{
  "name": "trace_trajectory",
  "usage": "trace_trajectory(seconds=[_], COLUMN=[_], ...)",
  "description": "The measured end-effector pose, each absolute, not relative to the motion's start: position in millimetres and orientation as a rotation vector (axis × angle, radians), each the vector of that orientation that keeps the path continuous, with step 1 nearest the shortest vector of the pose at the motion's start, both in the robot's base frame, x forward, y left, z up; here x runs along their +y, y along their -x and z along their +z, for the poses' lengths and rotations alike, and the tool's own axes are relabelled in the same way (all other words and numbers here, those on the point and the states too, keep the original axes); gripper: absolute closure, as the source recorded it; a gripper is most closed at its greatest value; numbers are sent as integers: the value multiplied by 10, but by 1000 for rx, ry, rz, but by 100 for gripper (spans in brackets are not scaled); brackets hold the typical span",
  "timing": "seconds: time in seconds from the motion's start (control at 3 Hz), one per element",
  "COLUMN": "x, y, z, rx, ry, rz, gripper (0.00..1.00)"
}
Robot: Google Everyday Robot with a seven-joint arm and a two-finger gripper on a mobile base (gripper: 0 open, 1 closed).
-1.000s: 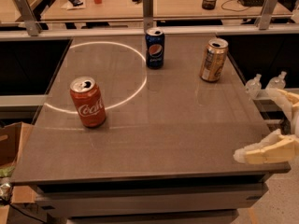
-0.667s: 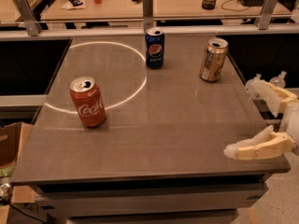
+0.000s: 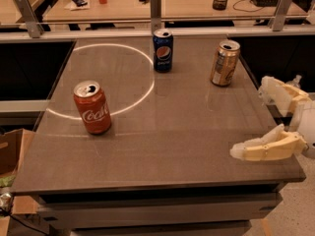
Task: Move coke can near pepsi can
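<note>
The coke can (image 3: 92, 107) is red-orange with white lettering and stands upright on the left of the grey table (image 3: 162, 146), on a bright ring of light. The pepsi can (image 3: 163, 50) is dark blue and stands upright at the back middle of the table. My gripper (image 3: 253, 119) is at the table's right edge, low over the near right corner, far from both cans. Its two cream fingers (image 3: 266, 147) are spread wide apart and hold nothing.
A gold-tan can (image 3: 225, 63) stands upright at the back right of the table. A metal rail with posts (image 3: 156, 11) runs behind the table, with a cluttered desk beyond. A cardboard box (image 3: 12, 156) sits on the floor at the left.
My gripper has moved left, further in over the table's right edge. The three cans have not moved.
</note>
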State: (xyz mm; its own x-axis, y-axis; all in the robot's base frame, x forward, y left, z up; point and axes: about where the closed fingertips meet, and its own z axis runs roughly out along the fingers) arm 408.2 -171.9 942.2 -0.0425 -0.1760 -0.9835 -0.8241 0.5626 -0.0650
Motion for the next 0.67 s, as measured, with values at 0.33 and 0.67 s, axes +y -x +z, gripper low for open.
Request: trace_trajectory(seconds=[0.33, 0.67], x=[-1556, -1326], y=[-4042, -4000], z=[9346, 9231], rx=[1526, 1450], ry=[884, 873], rz=[644, 649], gripper=[0, 0])
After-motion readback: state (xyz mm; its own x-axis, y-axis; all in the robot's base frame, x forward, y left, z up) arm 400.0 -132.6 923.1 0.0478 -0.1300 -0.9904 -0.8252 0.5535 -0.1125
